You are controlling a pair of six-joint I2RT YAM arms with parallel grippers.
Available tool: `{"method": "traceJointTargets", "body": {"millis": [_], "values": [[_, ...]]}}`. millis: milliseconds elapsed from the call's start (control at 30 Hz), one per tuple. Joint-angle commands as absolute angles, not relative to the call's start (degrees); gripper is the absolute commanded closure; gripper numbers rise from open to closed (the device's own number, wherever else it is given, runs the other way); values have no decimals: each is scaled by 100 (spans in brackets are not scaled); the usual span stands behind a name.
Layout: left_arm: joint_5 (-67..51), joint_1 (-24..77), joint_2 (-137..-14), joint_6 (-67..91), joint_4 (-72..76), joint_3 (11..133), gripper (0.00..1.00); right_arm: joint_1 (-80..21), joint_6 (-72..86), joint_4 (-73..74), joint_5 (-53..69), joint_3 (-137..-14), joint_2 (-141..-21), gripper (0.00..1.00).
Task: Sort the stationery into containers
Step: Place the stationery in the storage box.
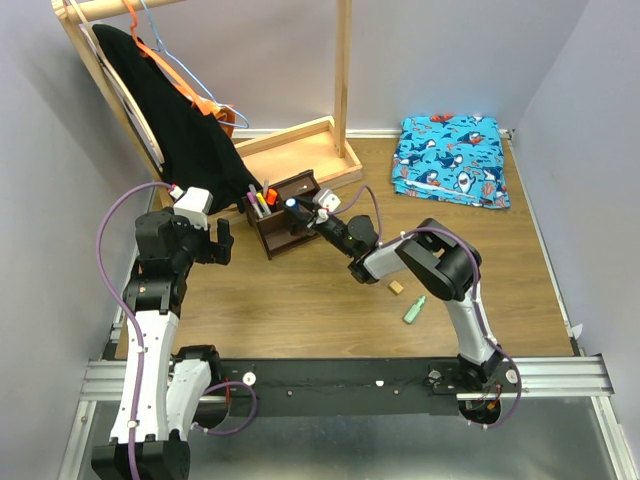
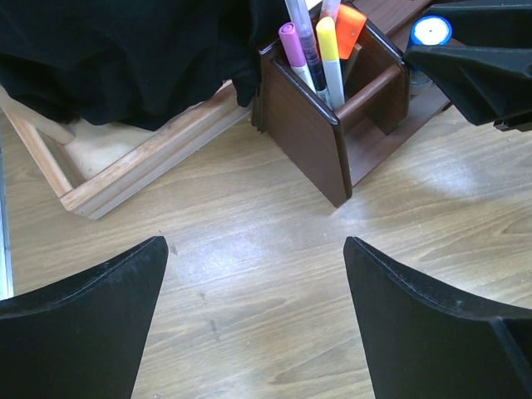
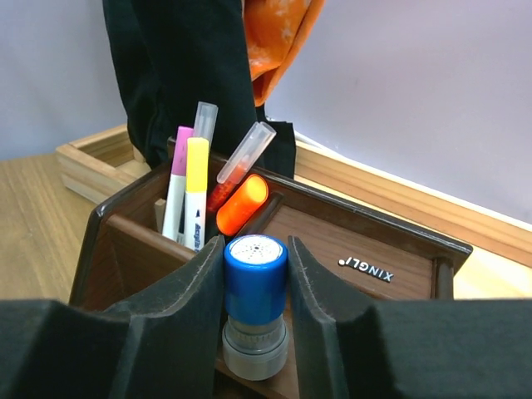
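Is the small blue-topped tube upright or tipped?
Upright: the blue-topped grey tube stands cap up, grey base down, pinched by the right hand at the dark brown wooden organiser.

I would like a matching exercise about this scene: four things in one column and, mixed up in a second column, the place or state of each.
Column one:
1. blue-topped tube
2. yellow-white marker
3. mint-green highlighter
4. left end effector

Column two:
A. lying on the table
B. open, holding nothing
C. standing in the organiser
D. gripped by the right end effector

Pairs: 1-D, 2-C, 3-A, 4-B.
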State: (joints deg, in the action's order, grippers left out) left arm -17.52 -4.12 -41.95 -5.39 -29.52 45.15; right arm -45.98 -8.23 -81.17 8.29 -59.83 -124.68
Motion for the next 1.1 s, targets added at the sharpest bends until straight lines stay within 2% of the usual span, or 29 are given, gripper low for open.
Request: {"method": "traceJointTargets", "body": {"millis": [0, 200, 767, 1067], "values": [[-1942, -431, -4104, -545, -2953, 4430, 4, -4667, -993, -9896, 765, -5757, -12445, 55], [-1916, -431, -4113, -492, -2883, 4430, 4, -4667, -1169, -9774, 659, -5906, -12524, 46], [-1881, -413, -4271, -369, -2839, 4561, 4, -4483, -1204, -9914, 747, -6301, -12832, 46], [-1819, -422, -4350, -316, -2813, 4632, 4, -4316, -1108, -9879, 747, -6627, -13008, 50]]}}
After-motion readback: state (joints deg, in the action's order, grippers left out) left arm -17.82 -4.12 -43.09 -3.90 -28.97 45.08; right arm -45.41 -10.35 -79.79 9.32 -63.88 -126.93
